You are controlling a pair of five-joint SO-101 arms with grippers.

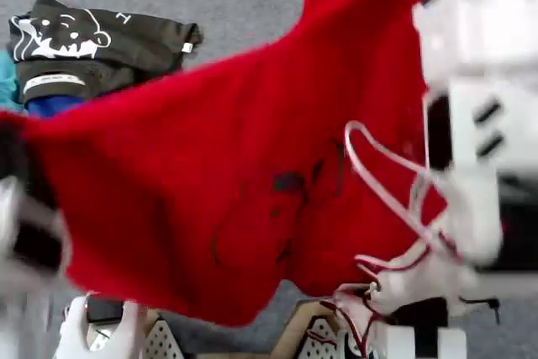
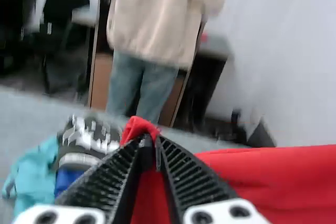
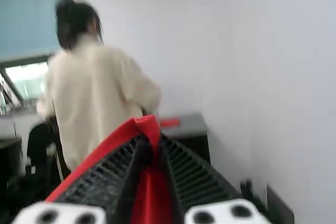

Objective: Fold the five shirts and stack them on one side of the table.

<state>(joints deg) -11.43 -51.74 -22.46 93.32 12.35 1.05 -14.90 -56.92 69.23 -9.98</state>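
Red shirt (image 1: 185,174) is held aloft, clamped tight by left gripper (image 2: 149,146) and right gripper (image 3: 152,148) (folded shirts (image 1: 84,52) lie upper left).

This looks like an office turned robotics lab. A grey-covered counter (image 1: 244,6) runs across the upper part of the high view, with a white robot arm (image 1: 483,81) at the right edge and perforated mounting plates (image 1: 161,340) along the bottom. A black office chair (image 2: 60,14) stands in the upper left of the left wrist view, a dark cabinet (image 2: 210,77) sits mid-frame, and a plain white wall (image 2: 283,51) takes the right side. At the left of the right wrist view, a window (image 3: 26,80) sits under a blue blind (image 3: 29,9).
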